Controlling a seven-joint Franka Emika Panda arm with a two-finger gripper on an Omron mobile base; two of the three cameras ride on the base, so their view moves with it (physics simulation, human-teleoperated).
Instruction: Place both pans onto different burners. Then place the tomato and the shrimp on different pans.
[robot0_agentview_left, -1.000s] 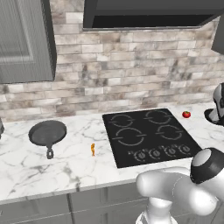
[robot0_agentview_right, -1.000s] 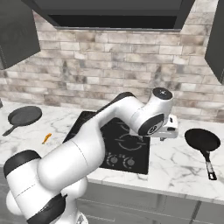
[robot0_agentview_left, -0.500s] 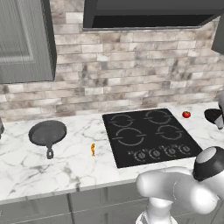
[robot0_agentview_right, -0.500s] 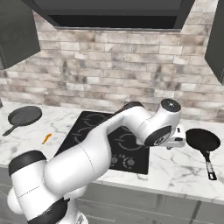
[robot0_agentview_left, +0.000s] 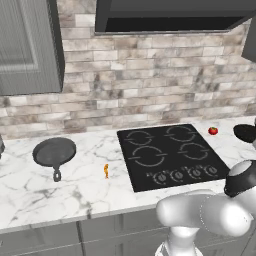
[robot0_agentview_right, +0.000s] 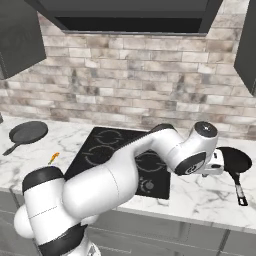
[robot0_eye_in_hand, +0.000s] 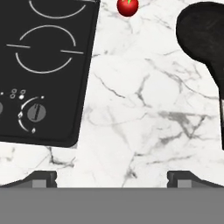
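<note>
Hand view: end effector (robot0_eye_in_hand: 112, 177) wide open, empty, above table (robot0_eye_in_hand: 144, 113); black pan (robot0_eye_in_hand: 205, 39) looks rigid, heavy; grip its thin handle (robot0_eye_in_hand: 221, 118).

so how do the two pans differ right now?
The grey skillet has a short handle with a loop end; the black pan has a long thin handle. The skillet sits on the counter left of the cooktop near the shrimp; the black pan sits to its right, near the tomato. Both are round, shallow, empty, and off the burners.
</note>
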